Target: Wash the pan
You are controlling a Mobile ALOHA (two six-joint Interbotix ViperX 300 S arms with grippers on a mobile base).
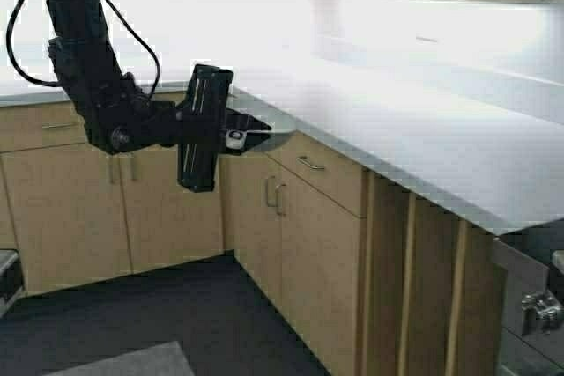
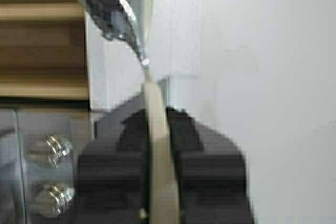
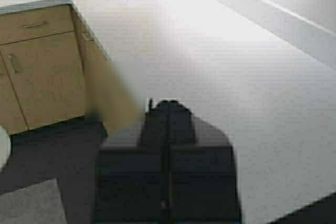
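The cream-white pan is held in my left gripper. My left gripper (image 1: 227,136) hangs at the corner of the white countertop (image 1: 414,121), level with its edge. In the left wrist view the left gripper (image 2: 156,111) is shut on a slim cream handle (image 2: 157,145) that ends in a thin metal neck and a shiny metal head (image 2: 110,9). In the high view a flat dark grey shape (image 1: 256,127) reaches from this gripper over the counter corner. My right gripper (image 3: 168,104) is shut and empty above the countertop; it is out of the high view.
Wooden cabinets with metal handles (image 1: 310,164) stand under the L-shaped counter. Shiny appliance knobs (image 1: 539,310) sit at the near right and also show in the left wrist view (image 2: 50,148). The floor (image 1: 176,305) is dark. A white rounded edge (image 3: 2,150) shows low in the right wrist view.
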